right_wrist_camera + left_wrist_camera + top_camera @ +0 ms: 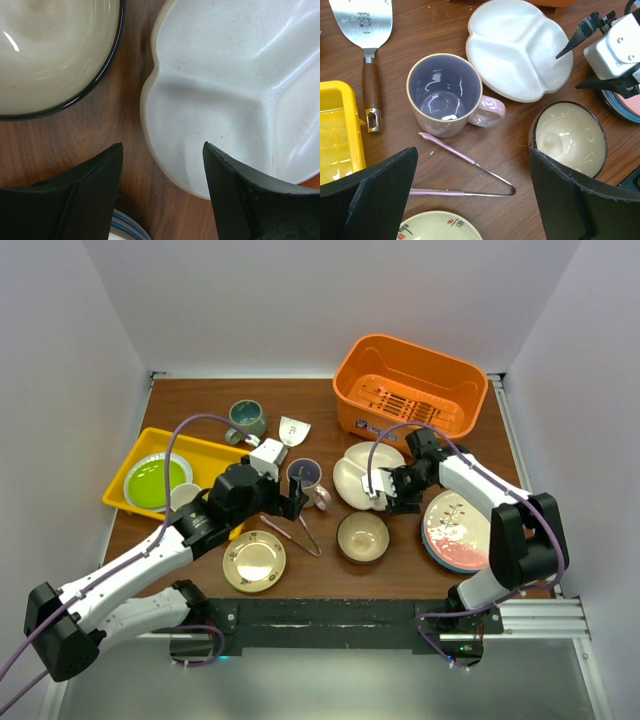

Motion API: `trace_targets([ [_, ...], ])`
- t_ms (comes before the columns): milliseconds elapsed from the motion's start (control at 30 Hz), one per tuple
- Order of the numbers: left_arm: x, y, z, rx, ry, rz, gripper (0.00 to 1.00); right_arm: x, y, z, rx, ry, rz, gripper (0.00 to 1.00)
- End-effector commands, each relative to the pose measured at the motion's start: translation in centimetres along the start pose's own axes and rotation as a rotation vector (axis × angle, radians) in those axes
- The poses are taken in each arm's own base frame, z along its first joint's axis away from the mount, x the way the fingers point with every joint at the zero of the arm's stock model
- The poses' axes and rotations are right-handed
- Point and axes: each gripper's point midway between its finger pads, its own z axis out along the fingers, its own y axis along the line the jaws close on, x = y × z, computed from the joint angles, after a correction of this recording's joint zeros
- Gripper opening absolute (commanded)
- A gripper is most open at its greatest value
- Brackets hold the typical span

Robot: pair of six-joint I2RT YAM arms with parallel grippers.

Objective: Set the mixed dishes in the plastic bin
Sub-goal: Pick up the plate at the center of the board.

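The orange plastic bin (pixel 410 390) stands at the back right with no dishes in it. My right gripper (pixel 385 490) (pixel 162 150) is open and straddles the near rim of the white divided plate (pixel 368 475) (pixel 225 90), one finger over the plate and one over the wood. My left gripper (pixel 296 502) (pixel 472 150) hangs open above the thin pink tongs (pixel 470 160), just in front of the lavender mug (pixel 305 478) (pixel 445 95). The bronze bowl (pixel 362 537) (pixel 570 137) sits between the two arms. Nothing is held.
A pink floral plate (pixel 458 530) lies at the right, a cream plate (pixel 254 561) near the front, a teal mug (pixel 246 420) at the back. A lime-green plate (pixel 158 480) rests in the yellow tray (pixel 125 495). A metal spatula (pixel 293 430) (pixel 365 25) lies behind the mug.
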Motion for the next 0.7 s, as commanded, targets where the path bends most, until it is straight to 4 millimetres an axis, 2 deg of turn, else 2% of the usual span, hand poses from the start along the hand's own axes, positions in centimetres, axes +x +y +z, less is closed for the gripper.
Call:
trace_targets([
  [0, -0.8, 0.0, -0.3, -0.004, -0.047, -0.009, 0.99, 0.6, -1.4, 0.2, 0.03, 0.049, -0.118, 0.67],
  [133, -1.0, -0.1, -0.3, 0.001, -0.054, -0.013, 0.99, 1.2, -1.5, 1.7, 0.032, 0.07, -0.139, 0.64],
  [267, -1.0, 0.0, -0.6, -0.003, -0.055, -0.016, 0.99, 1.5, -1.1, 2.6, 0.008, 0.084, -0.156, 0.54],
  [500, -1.0, 0.1, -0.8, -0.004, -0.06, -0.026, 0.99, 2.0, -0.3, 3.5, -0.019, 0.087, -0.169, 0.38],
  [667, -1.0, 0.0, -0.9, -0.001, -0.061, -0.033, 1.0, 1.6, 0.3, 3.5, -0.022, 0.065, -0.18, 0.21],
])
